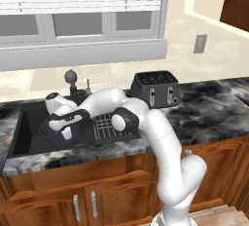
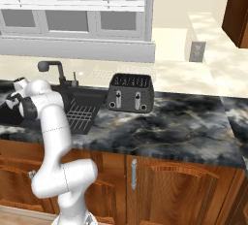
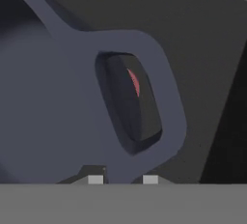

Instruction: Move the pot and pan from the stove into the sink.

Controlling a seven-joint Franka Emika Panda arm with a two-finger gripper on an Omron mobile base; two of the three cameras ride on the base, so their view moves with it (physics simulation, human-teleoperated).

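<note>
1. In the hand view, the gripper [image 3: 123, 179] has its two small tips close together at the bottom. They pinch the loop handle [image 3: 166, 117] of the pot [image 3: 43, 112]. So the jaws are nearly shut, and they hold the pot by its handle.

2. In the left base view, the pot [image 1: 62, 131] is down inside the sink [image 1: 26, 132], with the hand right over it. It looks like the pot is at the bottom or very near it, but the pictures do not show if it touches.

3. The step in hand seems to be putting the pot down. To do it well, the arm should go down slowly until the pot sits flat. Then the jaws should open wide enough to clear the handle.

4. After that, the hand should go straight up. If it moves sideways, a tip could catch in the loop and tip the pot.

5. The ribbed rack [image 1: 104, 125] lies just beside the pot. The pot should stay off it so it does not wobble.

6. The faucet [image 1: 71, 81] stands behind the sink. The arm should lift clear of it.

7. A toaster [image 1: 156, 89] sits farther back on the counter [image 1: 214, 113], right next to the sink.

8. The pan would be the next job.
</note>
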